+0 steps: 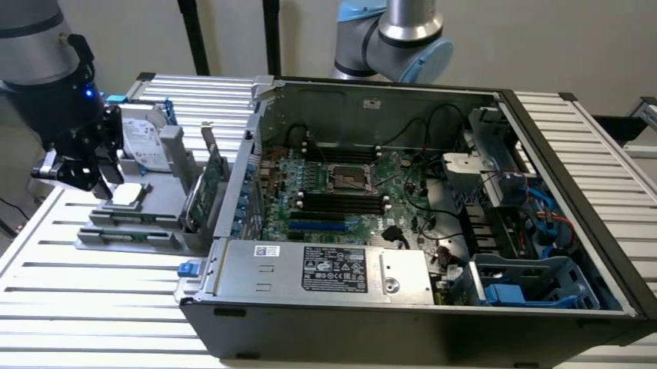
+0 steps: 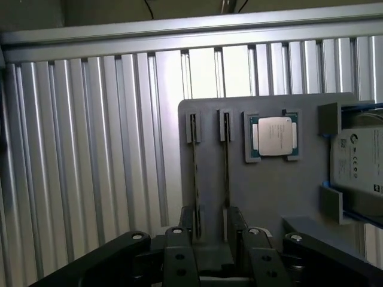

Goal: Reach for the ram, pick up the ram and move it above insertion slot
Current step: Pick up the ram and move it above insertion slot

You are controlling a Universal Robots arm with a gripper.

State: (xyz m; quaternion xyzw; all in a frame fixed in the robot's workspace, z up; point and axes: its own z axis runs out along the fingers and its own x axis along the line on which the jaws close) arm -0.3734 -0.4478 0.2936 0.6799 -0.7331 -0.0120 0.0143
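Two thin ram sticks stand on edge in slots of a grey fixture plate (image 2: 263, 197): one ram (image 2: 226, 173) and a second ram (image 2: 194, 173) beside it. In the exterior view the ram (image 1: 134, 239) lies low at the fixture's front. My gripper (image 2: 218, 254) hangs above the near ends of the sticks, open, holding nothing. The exterior view has the gripper (image 1: 95, 178) at the left, over the fixture. Black ram slots (image 1: 344, 201) sit on the motherboard inside the open computer case (image 1: 411, 300).
A processor chip (image 2: 275, 136) rests in a pocket of the fixture, and a hard drive (image 2: 359, 161) stands beside it. A taller green expansion card (image 1: 211, 184) stands upright between fixture and case. The ribbed metal table (image 1: 92, 307) spreads around them. A second arm's base (image 1: 395, 38) stands behind the case.
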